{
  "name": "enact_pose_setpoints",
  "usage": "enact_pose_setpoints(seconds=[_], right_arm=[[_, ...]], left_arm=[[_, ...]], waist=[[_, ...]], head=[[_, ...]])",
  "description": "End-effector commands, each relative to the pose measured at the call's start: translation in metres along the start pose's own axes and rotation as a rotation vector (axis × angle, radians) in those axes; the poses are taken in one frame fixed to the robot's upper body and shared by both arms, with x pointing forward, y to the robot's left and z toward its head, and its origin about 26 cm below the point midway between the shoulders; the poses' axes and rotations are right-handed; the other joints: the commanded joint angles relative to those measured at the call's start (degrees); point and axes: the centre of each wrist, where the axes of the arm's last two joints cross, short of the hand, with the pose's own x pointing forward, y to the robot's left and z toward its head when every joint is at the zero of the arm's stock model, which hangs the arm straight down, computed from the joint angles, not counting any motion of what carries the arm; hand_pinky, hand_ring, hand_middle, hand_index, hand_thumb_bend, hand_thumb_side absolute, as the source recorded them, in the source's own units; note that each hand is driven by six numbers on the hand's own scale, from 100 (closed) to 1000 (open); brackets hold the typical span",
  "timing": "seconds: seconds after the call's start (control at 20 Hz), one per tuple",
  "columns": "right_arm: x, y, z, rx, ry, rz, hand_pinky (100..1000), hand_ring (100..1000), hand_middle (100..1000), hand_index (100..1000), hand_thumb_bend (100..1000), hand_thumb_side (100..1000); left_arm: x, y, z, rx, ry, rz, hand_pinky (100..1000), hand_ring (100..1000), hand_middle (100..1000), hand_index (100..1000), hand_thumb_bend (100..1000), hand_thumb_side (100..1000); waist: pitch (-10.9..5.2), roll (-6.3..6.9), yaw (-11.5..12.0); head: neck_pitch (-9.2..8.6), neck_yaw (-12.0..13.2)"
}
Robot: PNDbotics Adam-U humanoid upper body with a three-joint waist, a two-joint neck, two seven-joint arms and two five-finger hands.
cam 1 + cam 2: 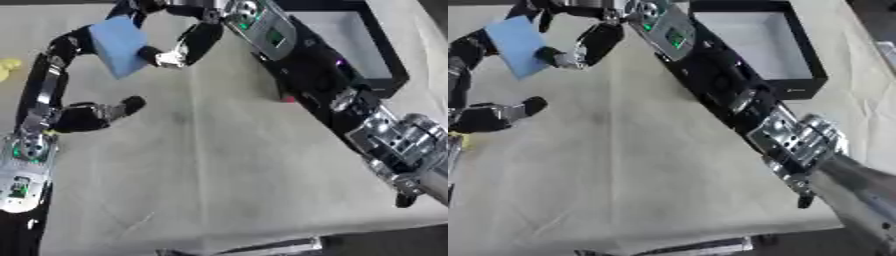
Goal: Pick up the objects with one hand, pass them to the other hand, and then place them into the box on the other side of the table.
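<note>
A light blue block (118, 45) hangs above the table at the upper left. My right hand (188, 42) reaches in over it from the right, fingers curled round its top and right edges. From the lower left my left hand (70, 117) brings its long fingers (52, 70) up to the block's left edge, clearly bent. Its thumb (131, 105) sticks out below the block and touches nothing. The black box (798, 80) with a pale inside stands at the upper right, partly behind my right arm.
A small yellow thing (7, 67) lies at the left edge of the beige cloth-covered table (219, 175). A bit of red (287, 99) shows beside my right forearm near the box. The table's front edge runs along the bottom.
</note>
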Motion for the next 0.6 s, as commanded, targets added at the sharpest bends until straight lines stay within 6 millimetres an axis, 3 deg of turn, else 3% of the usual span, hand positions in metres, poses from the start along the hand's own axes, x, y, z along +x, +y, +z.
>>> enact_pose_setpoints(seconds=[0.05, 0.3, 0.6], right_arm=[[0.005, -0.023, 0.018, -0.059, 0.025, 0.033, 762, 849, 244, 512, 100, 330], [-0.001, -0.042, 0.076, -0.19, 0.174, -0.013, 773, 869, 251, 536, 100, 248], [-0.008, -0.065, 0.167, -0.374, 0.438, -0.033, 779, 886, 254, 553, 100, 208]], left_arm=[[-0.005, 0.016, 0.003, 0.024, 0.023, -0.039, 809, 677, 679, 877, 714, 475], [-0.023, 0.042, 0.019, 0.029, 0.1, -0.068, 806, 660, 658, 843, 551, 467], [-0.023, 0.1, 0.028, 0.052, 0.093, -0.161, 797, 662, 656, 798, 432, 439]], waist=[[-1.9, 0.32, -0.19], [-2.08, 0.54, -0.4], [-1.92, 1.04, -0.51]], head=[[0.32, -0.34], [-0.13, -1.41], [-1.25, -3.92]])
